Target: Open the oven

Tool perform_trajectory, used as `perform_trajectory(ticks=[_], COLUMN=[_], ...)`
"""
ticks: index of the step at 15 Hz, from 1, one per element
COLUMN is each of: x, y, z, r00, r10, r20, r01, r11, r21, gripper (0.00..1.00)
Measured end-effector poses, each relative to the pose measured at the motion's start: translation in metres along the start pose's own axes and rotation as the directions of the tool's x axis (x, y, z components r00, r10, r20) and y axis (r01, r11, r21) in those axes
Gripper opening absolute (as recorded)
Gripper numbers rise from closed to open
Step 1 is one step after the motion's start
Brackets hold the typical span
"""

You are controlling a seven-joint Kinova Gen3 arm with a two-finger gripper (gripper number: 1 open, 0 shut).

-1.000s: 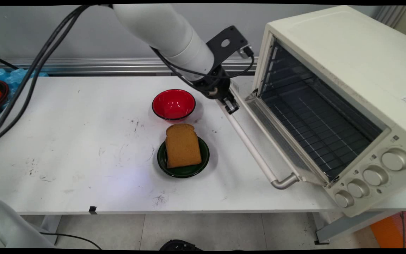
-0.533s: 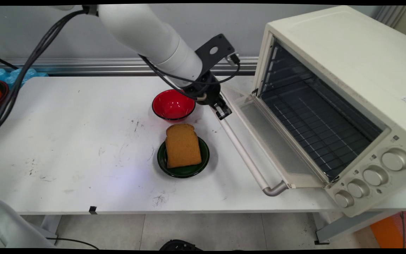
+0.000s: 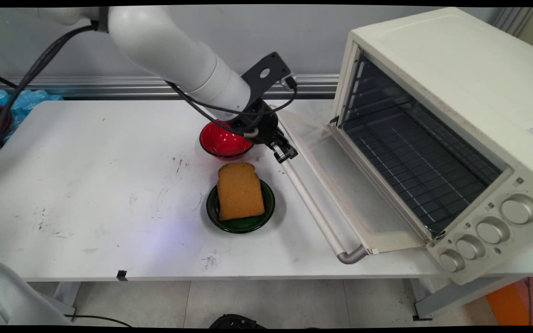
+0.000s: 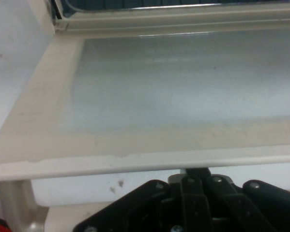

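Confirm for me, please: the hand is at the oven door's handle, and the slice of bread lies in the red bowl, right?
Not quite. The slice of bread lies on the green plate; the red bowl behind it holds nothing that shows, as the main view makes plain. The rest stands: the hand is at the far end of the oven door's handle.

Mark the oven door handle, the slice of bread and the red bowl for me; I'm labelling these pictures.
oven door handle (image 3: 315, 212), main view, middle of the pale bar.
slice of bread (image 3: 239, 192), main view, middle of its brown top face.
red bowl (image 3: 218, 141), main view, inner red wall left of the arm.
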Motion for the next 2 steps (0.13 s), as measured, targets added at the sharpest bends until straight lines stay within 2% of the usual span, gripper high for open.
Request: perform_trajectory(ticks=[2], x=[-0.0048], y=[-0.0014], z=[-0.0025], r00=[1.0], r10=[-0.002], r20=[-0.011], r01=[0.002], r11=[1.0], r21=[-0.011], gripper=[0.0])
